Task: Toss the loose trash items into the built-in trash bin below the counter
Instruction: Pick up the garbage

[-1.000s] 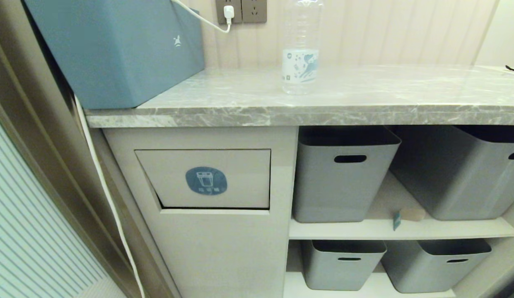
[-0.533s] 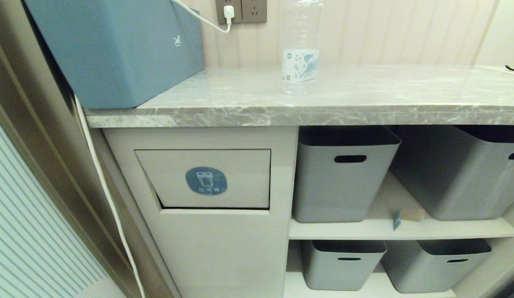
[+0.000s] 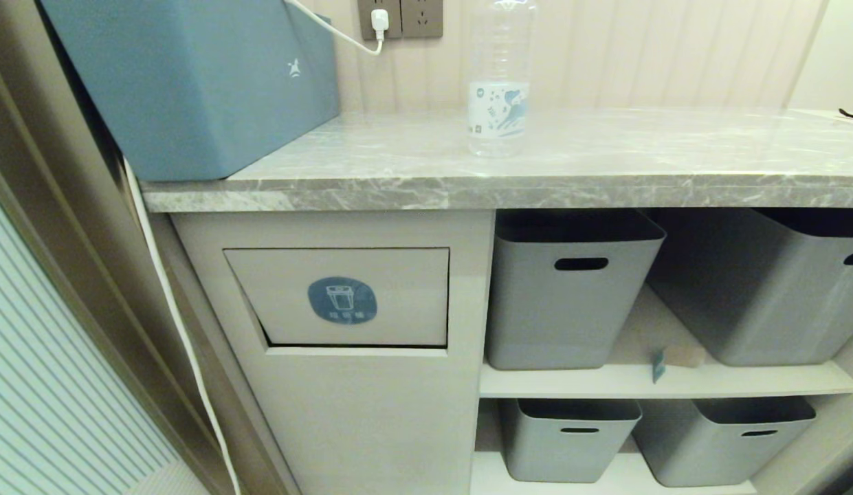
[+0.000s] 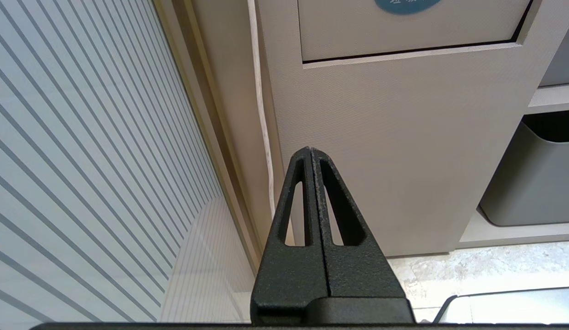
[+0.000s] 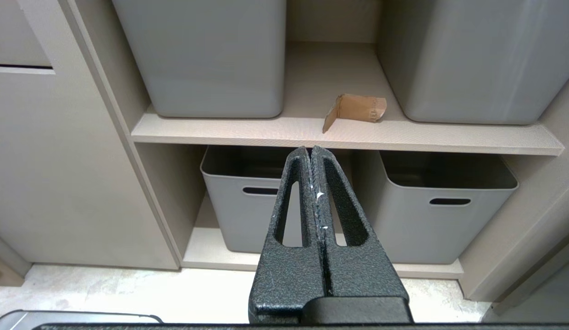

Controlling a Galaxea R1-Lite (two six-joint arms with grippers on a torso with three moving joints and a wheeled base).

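A clear plastic water bottle (image 3: 498, 89) with a blue-horse label stands upright on the grey marble counter (image 3: 605, 185). A small tan folded scrap (image 5: 355, 110) lies on the upper shelf between two grey tubs; it also shows as a folded scrap (image 3: 677, 359) in the head view. The built-in trash bin (image 3: 344, 297) is the beige cabinet under the counter's left end, its flap marked by a blue sticker. My left gripper (image 4: 310, 150) is shut and empty, low before the cabinet. My right gripper (image 5: 310, 149) is shut and empty, low before the shelves. Neither arm shows in the head view.
A large blue box (image 3: 192, 82) sits on the counter's left end, with a white cable (image 3: 172, 309) running down beside the cabinet. Several grey tubs (image 3: 570, 289) fill the two shelves. A black strap (image 3: 851, 114) lies at the counter's far right. A striped wall (image 4: 82, 160) stands left.
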